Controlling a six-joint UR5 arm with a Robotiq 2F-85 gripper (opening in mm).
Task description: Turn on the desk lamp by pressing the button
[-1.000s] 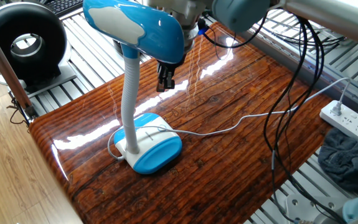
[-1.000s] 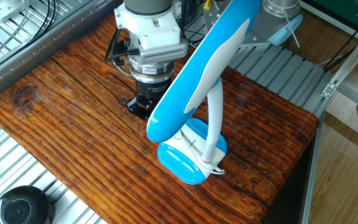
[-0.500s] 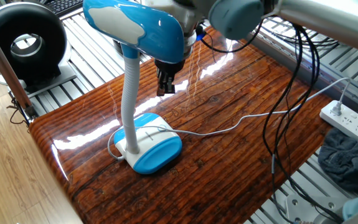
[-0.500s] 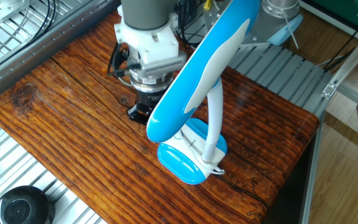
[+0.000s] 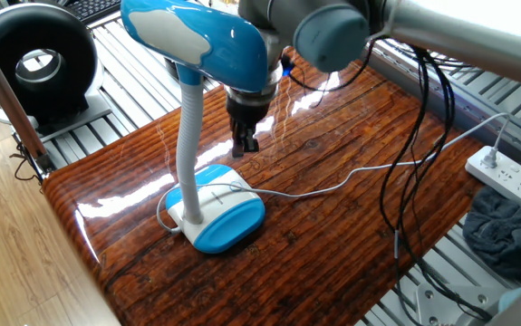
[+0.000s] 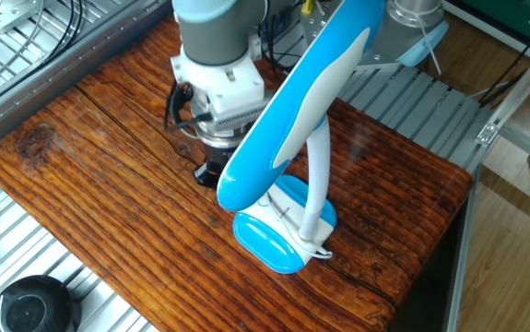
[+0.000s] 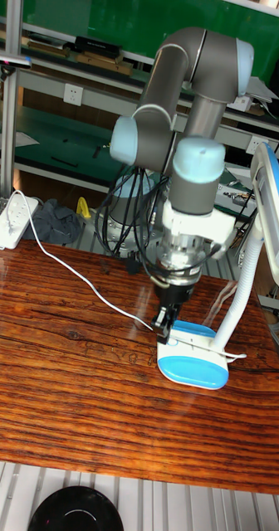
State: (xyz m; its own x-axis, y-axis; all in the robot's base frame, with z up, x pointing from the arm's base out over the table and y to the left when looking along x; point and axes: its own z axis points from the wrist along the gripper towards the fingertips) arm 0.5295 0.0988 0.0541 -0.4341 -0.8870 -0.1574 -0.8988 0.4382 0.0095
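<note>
The desk lamp stands on the wooden table, with its glossy blue head (image 5: 197, 41) on a white ribbed gooseneck (image 5: 188, 136) above a blue-rimmed, white-topped base (image 5: 222, 215). My gripper (image 5: 245, 147) points straight down, its black fingers shut together on nothing. Its tip hangs close over the far edge of the base. In the tall fixed view the gripper (image 7: 164, 330) is right at the left end of the base (image 7: 193, 365); contact cannot be told. In the other fixed view the lamp head (image 6: 283, 129) hides most of the fingers. I cannot make out the button on the white top.
The lamp's thin white cord (image 5: 332, 186) runs across the table to a power strip (image 5: 511, 177). A black round fan (image 5: 33, 59) sits off the table's left corner. Black cables (image 5: 414, 163) hang from the arm. A grey cloth (image 5: 505, 235) lies beyond the right edge.
The gripper has come down and shifted toward the lamp base, from beside the lamp head to just above the base's far edge. The lamp has not moved.
</note>
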